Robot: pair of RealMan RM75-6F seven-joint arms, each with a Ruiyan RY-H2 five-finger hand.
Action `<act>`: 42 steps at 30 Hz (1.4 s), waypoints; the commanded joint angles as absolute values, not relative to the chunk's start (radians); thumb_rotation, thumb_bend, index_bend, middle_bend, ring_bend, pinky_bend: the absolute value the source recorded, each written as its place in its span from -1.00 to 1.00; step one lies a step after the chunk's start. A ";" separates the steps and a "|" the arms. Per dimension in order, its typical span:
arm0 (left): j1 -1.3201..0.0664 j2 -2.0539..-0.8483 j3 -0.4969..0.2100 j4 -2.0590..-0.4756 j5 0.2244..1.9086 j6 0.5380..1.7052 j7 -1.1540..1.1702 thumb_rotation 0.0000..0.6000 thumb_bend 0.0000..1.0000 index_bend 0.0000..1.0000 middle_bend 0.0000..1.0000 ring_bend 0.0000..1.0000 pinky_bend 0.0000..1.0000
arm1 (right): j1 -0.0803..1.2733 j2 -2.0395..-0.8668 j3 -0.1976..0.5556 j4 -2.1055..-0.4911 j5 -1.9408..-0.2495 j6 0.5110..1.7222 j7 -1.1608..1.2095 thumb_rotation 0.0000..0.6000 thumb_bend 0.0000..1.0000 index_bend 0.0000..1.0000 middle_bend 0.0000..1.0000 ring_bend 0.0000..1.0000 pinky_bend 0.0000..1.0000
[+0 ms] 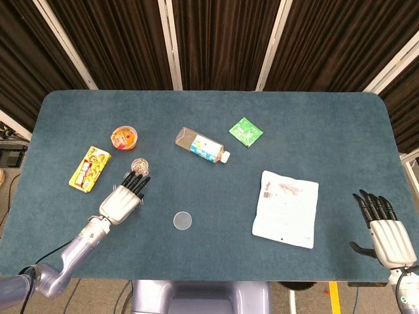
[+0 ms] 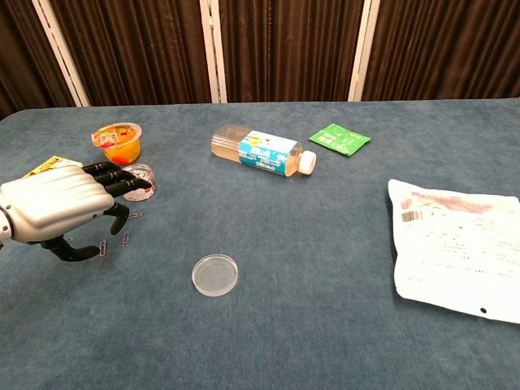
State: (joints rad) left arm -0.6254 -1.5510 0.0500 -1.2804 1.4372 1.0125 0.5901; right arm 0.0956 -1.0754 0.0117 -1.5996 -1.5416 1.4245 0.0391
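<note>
I am hovering my left hand (image 2: pixel 61 213) over the loose paper clips (image 2: pixel 126 240) on the bench (image 1: pixel 216 131), fingers (image 1: pixel 137 183) spread and holding nothing. The clips are lying directly beneath it, and the clip tub (image 2: pixel 140 180) is sitting just ahead of the fingertips. My right hand (image 1: pixel 386 232) is idling well apart, open.

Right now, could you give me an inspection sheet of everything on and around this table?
Surface: blue felt-covered table.
Job's things: loose paper clips, small clear tub of paper clips, round clear plastic lid.
Clutter: lying plastic drink bottle, green sachet, white printed bag, orange jelly cup, yellow snack packet.
Hands: left hand over the clips, holding nothing; right hand open.
Cables: black, at left edge.
Surroundings: dark curtains.
</note>
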 commanded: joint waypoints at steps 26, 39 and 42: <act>-0.630 -1.571 0.043 -1.259 1.420 0.961 0.637 1.00 -0.35 -0.09 -1.00 -1.00 -1.00 | 0.101 -1.079 0.020 -1.594 -1.520 1.406 0.035 1.00 -1.00 -1.00 -1.00 -1.00 -1.00; -0.626 -1.577 0.047 -1.247 1.414 0.948 0.649 1.00 -0.31 -0.04 -1.00 -1.00 -1.00 | 0.104 -1.081 0.023 -1.593 -1.513 1.399 0.030 1.00 -1.00 -1.00 -1.00 -1.00 -1.00; -0.624 -1.575 0.048 -1.250 1.416 0.950 0.649 1.00 -0.31 -0.01 -1.00 -1.00 -1.00 | 0.104 -1.082 0.023 -1.594 -1.512 1.398 0.028 1.00 -1.00 -1.00 -1.00 -1.00 -1.00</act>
